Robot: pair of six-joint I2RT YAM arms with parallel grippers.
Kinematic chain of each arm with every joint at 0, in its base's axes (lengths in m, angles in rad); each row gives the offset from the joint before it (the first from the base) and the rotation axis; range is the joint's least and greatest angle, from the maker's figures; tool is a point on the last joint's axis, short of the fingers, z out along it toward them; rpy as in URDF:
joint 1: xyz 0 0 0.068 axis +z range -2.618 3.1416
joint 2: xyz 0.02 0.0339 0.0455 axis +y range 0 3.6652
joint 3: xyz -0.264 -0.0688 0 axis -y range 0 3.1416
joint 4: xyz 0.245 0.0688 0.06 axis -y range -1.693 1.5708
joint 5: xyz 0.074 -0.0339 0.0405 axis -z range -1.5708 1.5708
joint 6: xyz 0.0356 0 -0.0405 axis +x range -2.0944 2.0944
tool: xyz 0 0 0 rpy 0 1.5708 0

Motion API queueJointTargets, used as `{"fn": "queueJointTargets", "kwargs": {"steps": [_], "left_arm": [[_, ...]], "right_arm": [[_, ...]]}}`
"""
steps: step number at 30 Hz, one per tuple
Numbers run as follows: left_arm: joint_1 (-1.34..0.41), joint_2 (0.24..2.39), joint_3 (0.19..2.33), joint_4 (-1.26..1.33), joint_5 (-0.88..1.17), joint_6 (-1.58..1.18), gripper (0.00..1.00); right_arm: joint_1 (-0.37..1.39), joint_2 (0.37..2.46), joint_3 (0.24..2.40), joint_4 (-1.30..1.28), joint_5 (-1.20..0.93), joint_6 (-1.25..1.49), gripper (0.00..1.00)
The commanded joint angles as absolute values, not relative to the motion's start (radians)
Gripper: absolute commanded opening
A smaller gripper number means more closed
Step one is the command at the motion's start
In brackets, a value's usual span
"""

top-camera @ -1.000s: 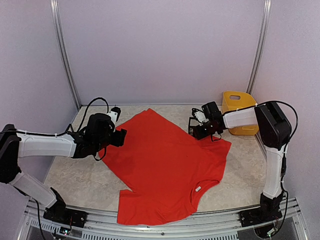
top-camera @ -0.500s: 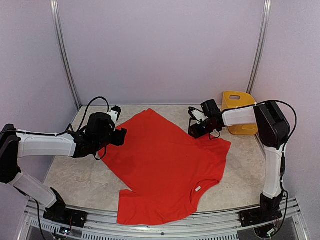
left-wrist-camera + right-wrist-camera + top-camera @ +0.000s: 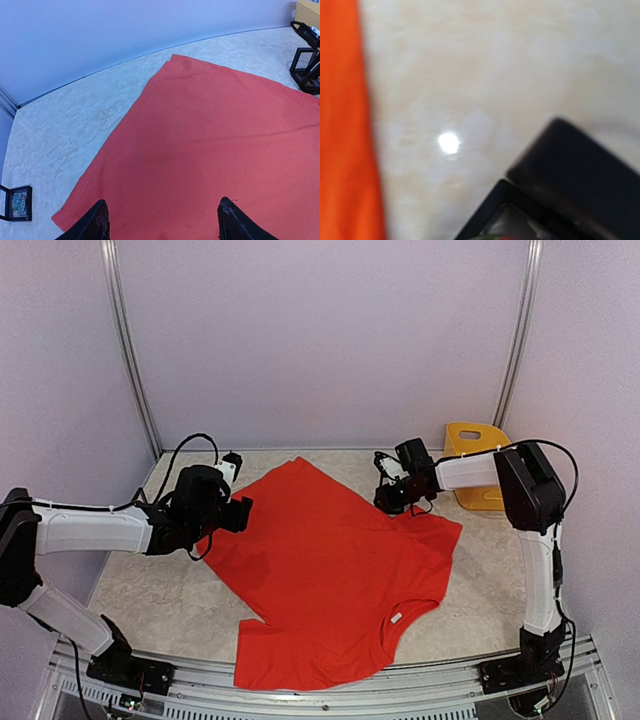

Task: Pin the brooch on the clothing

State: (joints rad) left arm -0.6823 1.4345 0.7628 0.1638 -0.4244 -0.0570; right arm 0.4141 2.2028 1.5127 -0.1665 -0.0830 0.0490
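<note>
The clothing, a bright red T-shirt [image 3: 335, 570], lies spread flat on the table with its neckline toward the near edge. My left gripper [image 3: 161, 206] hovers low over the shirt's left part [image 3: 210, 145], open with only fabric between its fingers. A small black window box [image 3: 15, 203] holding a bluish piece, apparently the brooch, sits on the table just off the shirt's far left corner. My right gripper [image 3: 388, 497] is at the shirt's far right edge, against a black framed box [image 3: 560, 190]. That wrist view is blurred and its fingers do not show clearly.
A yellow bin [image 3: 476, 462] stands at the back right against the wall. Bare marbled tabletop [image 3: 150, 590] lies left of the shirt, and the enclosure's walls close in the back and both sides. A black cable [image 3: 190, 445] loops above my left wrist.
My right gripper has shifted a little left and toward the back along the shirt's edge. The left arm and the shirt have not moved.
</note>
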Motion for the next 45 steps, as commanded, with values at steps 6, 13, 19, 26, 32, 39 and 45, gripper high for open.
{"fn": "queueJointTargets", "kwargs": {"steps": [6, 13, 19, 26, 32, 39, 45], "left_arm": [[-0.689, 1.46, 0.803, 0.149, -0.433, -0.041, 0.7], [-0.689, 1.475, 0.808, 0.141, -0.435, -0.04, 0.7], [-0.689, 1.486, 0.819, 0.125, -0.437, -0.041, 0.7], [-0.689, 1.488, 0.82, 0.12, -0.431, -0.042, 0.7], [-0.689, 1.488, 0.821, 0.117, -0.43, -0.041, 0.7], [-0.689, 1.486, 0.819, 0.115, -0.432, -0.037, 0.7], [-0.689, 1.501, 0.826, 0.112, -0.431, -0.037, 0.7]], "right_arm": [[0.319, 2.197, 1.452, -0.19, 0.037, 0.15, 0.53], [0.307, 2.185, 1.434, -0.185, -0.071, 0.107, 0.52], [0.32, 2.164, 1.4, -0.191, -0.058, 0.094, 0.54], [0.326, 2.149, 1.382, -0.209, -0.025, 0.079, 0.41], [0.333, 2.145, 1.409, -0.213, -0.049, 0.071, 0.27], [0.346, 2.14, 1.452, -0.25, -0.049, 0.065, 0.3], [0.348, 2.091, 1.435, -0.266, -0.009, 0.059, 0.25]]}}
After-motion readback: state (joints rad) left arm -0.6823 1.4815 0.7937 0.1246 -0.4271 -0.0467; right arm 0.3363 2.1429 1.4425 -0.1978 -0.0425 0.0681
